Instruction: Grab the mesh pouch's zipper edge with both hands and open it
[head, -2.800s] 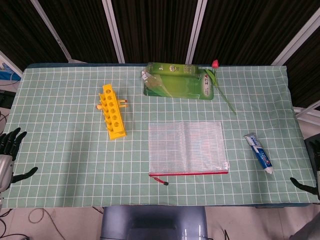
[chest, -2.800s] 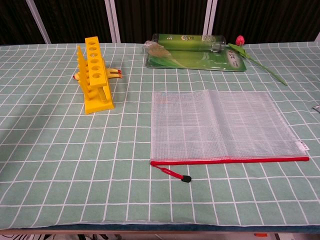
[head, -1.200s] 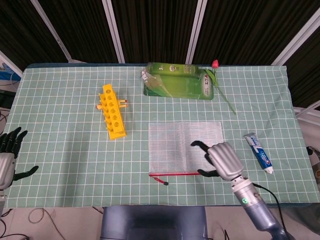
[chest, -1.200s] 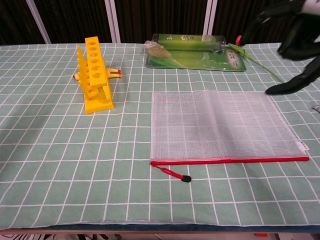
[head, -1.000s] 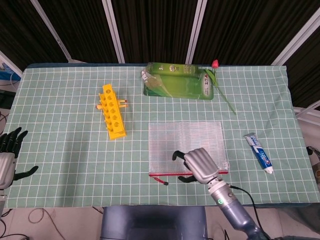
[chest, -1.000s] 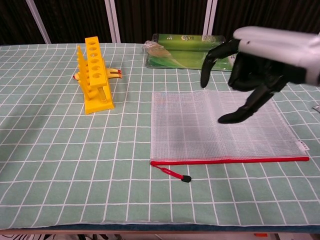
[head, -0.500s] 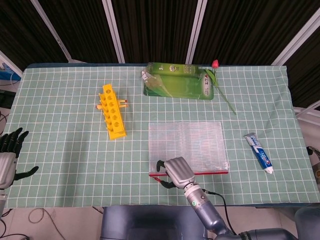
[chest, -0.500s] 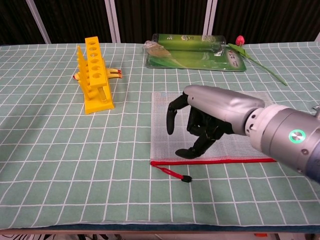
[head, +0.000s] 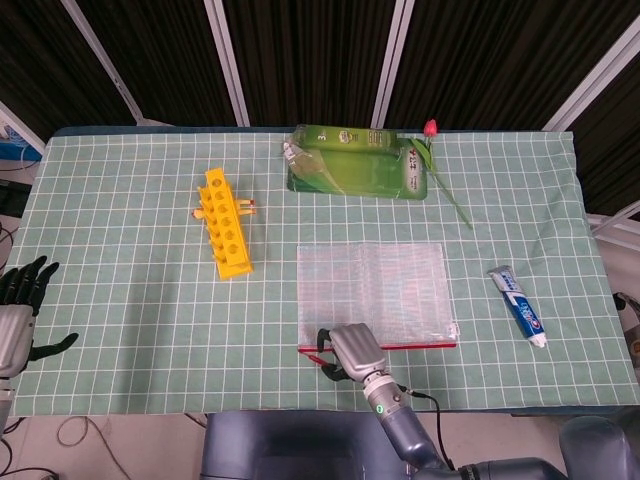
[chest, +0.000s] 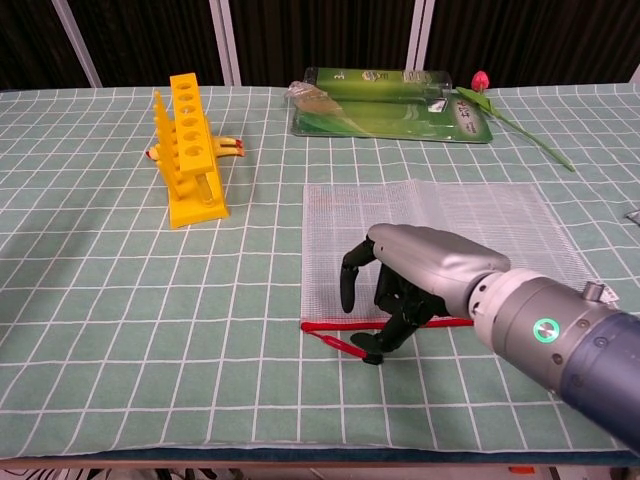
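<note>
Green checked tablecloth, dark slatted backdrop

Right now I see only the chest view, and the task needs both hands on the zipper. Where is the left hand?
Observer: The left hand is at the left edge of the green checked table, fingers apart, holding nothing, far from the clear mesh pouch.
Operator: My arm hides the zipper's right stretch. Is it free?
Observer: Yes. The red zipper edge runs bare to the pouch's right corner. The right hand is over its left end.
Operator: Anything beyond that corner?
Observer: A blue-and-white toothpaste tube lies apart, to the pouch's right.
</note>
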